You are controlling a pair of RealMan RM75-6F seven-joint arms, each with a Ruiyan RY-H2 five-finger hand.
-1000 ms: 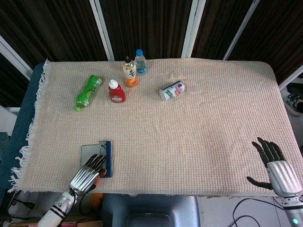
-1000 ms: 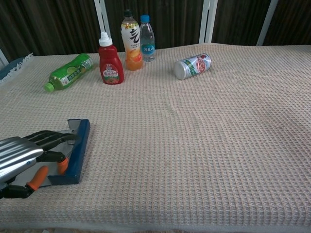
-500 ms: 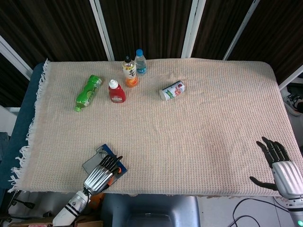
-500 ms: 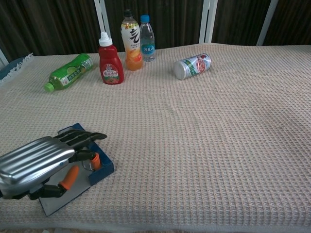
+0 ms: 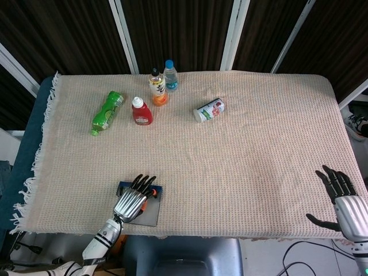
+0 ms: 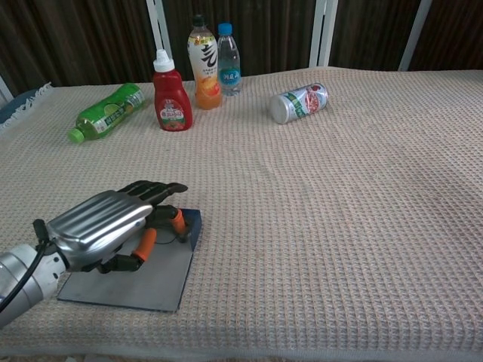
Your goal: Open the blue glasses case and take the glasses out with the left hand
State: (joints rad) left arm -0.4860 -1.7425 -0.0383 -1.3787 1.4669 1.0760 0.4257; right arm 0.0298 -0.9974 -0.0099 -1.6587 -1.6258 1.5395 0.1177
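The blue glasses case point(image 6: 155, 265) is lying open and flat near the front edge of the woven tablecloth point(image 5: 247, 161), toward its left side. The left hand point(image 6: 106, 221) is resting over the case, fingers curled down around wire-framed glasses point(image 6: 151, 236), gripping them. The right hand point(image 5: 345, 201) is hovering with fingers spread, holding nothing, at the front right corner. A green bottle point(image 5: 107, 112), ketchup bottle point(image 5: 141, 111), orange drink bottle point(image 5: 157, 87), water bottle point(image 5: 170, 75) and tipped can point(image 5: 209, 110) are sitting toward the far edge, leaving the broad middle free.
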